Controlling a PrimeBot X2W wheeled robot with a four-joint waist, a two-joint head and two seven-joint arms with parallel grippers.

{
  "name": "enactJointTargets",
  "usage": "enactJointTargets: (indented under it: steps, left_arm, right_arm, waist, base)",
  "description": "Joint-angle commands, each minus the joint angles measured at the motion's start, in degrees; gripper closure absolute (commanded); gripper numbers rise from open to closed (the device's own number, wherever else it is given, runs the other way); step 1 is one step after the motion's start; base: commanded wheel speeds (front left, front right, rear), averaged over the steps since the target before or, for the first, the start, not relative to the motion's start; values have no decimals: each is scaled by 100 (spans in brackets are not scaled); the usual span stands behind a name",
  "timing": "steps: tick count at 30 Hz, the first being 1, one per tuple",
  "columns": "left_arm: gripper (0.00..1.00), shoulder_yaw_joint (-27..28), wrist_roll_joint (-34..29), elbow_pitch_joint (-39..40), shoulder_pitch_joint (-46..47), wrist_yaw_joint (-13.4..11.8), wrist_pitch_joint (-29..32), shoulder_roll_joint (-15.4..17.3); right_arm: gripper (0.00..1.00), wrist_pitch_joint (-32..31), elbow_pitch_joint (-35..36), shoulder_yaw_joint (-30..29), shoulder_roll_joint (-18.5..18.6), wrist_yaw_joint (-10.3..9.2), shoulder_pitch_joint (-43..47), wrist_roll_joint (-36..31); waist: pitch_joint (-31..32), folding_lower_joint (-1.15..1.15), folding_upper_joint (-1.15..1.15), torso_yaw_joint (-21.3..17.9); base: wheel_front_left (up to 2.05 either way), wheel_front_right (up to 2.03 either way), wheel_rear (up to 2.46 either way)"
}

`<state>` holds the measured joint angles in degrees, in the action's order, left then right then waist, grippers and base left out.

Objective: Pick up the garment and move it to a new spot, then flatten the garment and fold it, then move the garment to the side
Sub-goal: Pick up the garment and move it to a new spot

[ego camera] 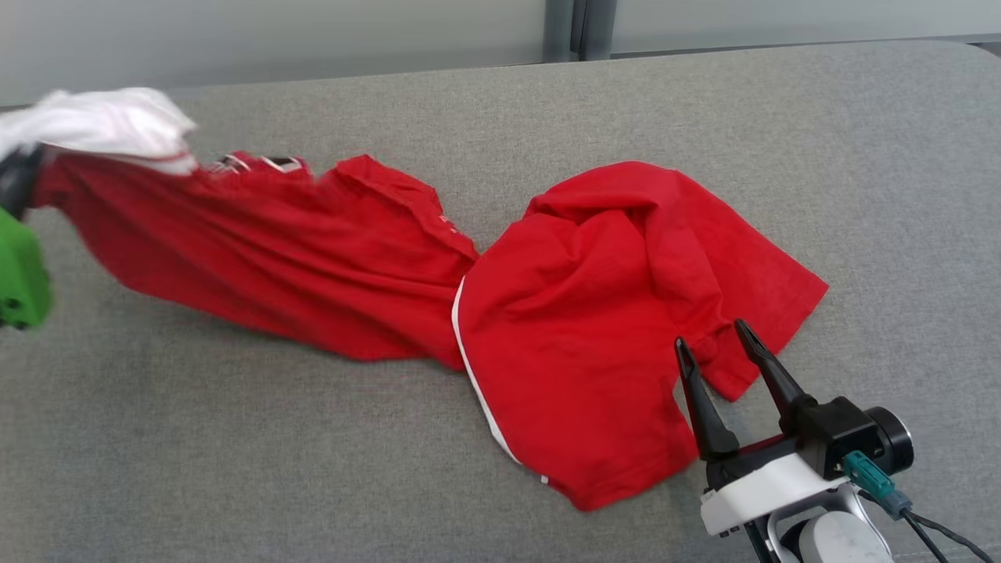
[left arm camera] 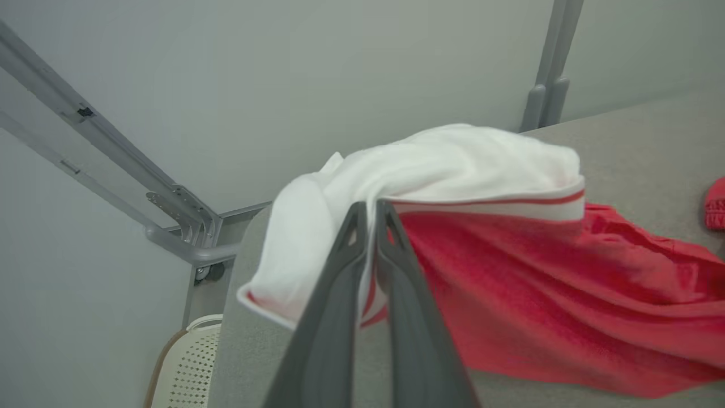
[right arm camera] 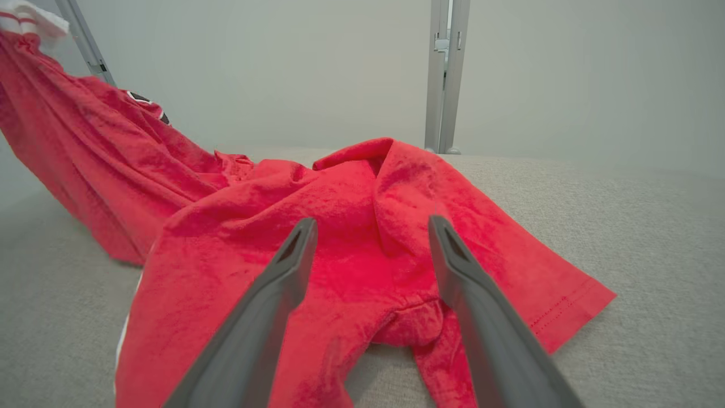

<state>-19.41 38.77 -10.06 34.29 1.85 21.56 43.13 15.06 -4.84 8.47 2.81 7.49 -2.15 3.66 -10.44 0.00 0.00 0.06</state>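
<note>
Here, the red garment [ego camera: 579, 313] is lying across the grey tabletop [ego camera: 235, 453]. Its right part is sitting in a crumpled heap, and a thin white stripe [ego camera: 477, 383] is running down the heap's left edge. Its left part is stretching away to the left and rising off the tabletop, up to a white band [left arm camera: 453, 164] at its end.

The left gripper [left arm camera: 369, 207] is pinching that white band. Its two fingers are pressing close together with cloth between them. In the head view, a green piece [ego camera: 19, 274] of that arm is showing at the far left edge.

The right gripper [ego camera: 710, 334] is pointing at the lower right edge of the heap, by a short sleeve [ego camera: 782, 289]. Its fingers are standing wide apart and are holding nothing. In the right wrist view, a small fold of red cloth is lying between them.

A small black and white badge [ego camera: 258, 163] is showing near the top of the stretched part, but it is too blurry to read. Some tiny white marks [ego camera: 446, 221] are sitting on a red edge nearby, too small to read.

In the left wrist view, a cream chair [left arm camera: 192, 362] with little holes is standing beside the tabletop's corner.
</note>
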Motion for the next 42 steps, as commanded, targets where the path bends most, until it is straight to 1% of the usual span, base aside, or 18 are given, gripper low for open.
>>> enactJointTargets:
  steps: [1, 3, 8, 11, 17, 19, 21, 22, 24, 26, 29, 31, 32, 34, 37, 38, 41, 42]
  left_arm:
    - [100, 163, -55, -8, 145, -127, 80, 241]
    - [100, 389, -123, -90, 281, -261, 161, 592]
    - [100, 722, -388, -672, 614, -377, 146, 1343]
    - [100, 820, -482, -1018, 818, -387, 83, 1563]
    - [100, 892, -859, -1510, 1326, -526, -80, 1982]
    - [100, 906, -882, -1574, 1428, -535, -76, 2046]
    - [100, 913, -941, -1661, 1630, -505, -41, 2152]
    - [100, 906, -885, -1699, 1707, -419, -44, 2135]
    - [100, 856, -762, -1768, 1839, -284, 51, 1970]
    - [100, 715, -797, -1800, 1923, -195, 70, 1800]
    - [100, 542, -676, -1971, 1798, -136, -90, 1288]
    - [100, 522, -358, -2202, 1588, -76, -219, 758]
    - [100, 466, -349, -2301, 1482, -44, -317, 596]
    - [100, 456, -180, -2535, 1324, -41, -553, 254]
    - [100, 346, -228, -2949, 1007, -129, -978, -151]
    - [100, 294, -220, -3081, 897, -113, -1068, -284]
    - [100, 257, -207, -3443, 704, -188, -1371, -534]
    - [89, 299, -122, -3570, 647, -213, -1451, -641]
  right_arm:
    - [0, 19, 9, 34, 17, 0, -64, 58]
    - [0, 19, 24, 73, 17, 0, -108, 108]
    - [0, 19, 9, 115, 18, 0, -202, 140]
    - [0, 19, 12, 93, 18, 0, -245, 143]
    - [0, 19, 17, 53, 16, 0, -264, 149]
    - [0, 19, 24, 49, 18, 0, -266, 149]
    - [0, 19, 35, 42, 16, 0, -265, 148]
    - [0, 19, 39, 23, 16, 0, -257, 151]
    - [0, 19, 44, -15, 16, 0, -213, 161]
    - [0, 19, 19, 5, 13, 0, -201, 165]
    - [0, 19, 6, 34, 19, 0, -259, 165]
    - [0, 19, -16, 71, 16, 0, -283, 151]
    - [0, 19, -45, 107, 15, 0, -292, 140]
    - [0, 19, -67, 142, 20, 0, -304, 142]
    - [0, 19, -100, 184, 18, 0, -271, 134]
    - [0, 19, -121, 139, 19, 0, -240, 218]
    - [0, 19, -132, 67, 15, 0, -179, 217]
    - [0, 19, -133, 50, 15, 0, -151, 239]
  waist:
    - [-38, 0, 0, -4]
    - [-97, 0, 0, -39]
    - [-246, 0, 0, -197]
    - [-311, 0, 0, -299]
    - [-372, 0, 0, -460]
    - [-375, 0, 0, -482]
    - [-382, 0, 0, -515]
    - [-379, 0, 0, -518]
    - [-377, 0, 0, -495]
    - [-393, 0, 0, -467]
    - [-402, 0, 0, -413]
    - [-414, 0, 0, -380]
    - [-418, 0, 0, -375]
    - [-418, 0, 0, -375]
    - [-384, 0, 0, -389]
    - [-371, 0, 0, -396]
    - [-302, 0, 0, -396]
    - [-275, 0, 0, -389]
  base:
    - [0, 0, 0]
    - [0, 0, 0]
    - [0, 0, 0]
    - [0, 0, 0]
    - [0, 0, 0]
    - [0, 0, 0]
    - [0, 0, 0]
    - [0, 0, 0]
    - [0, 0, 0]
    - [0, 0, 0]
    - [0, 0, 0]
    - [0, 0, 0]
    - [0, 0, 0]
    - [0, 0, 0]
    - [0, 0, 0]
    - [0, 0, 0]
    - [0, 0, 0]
    - [0, 0, 0]
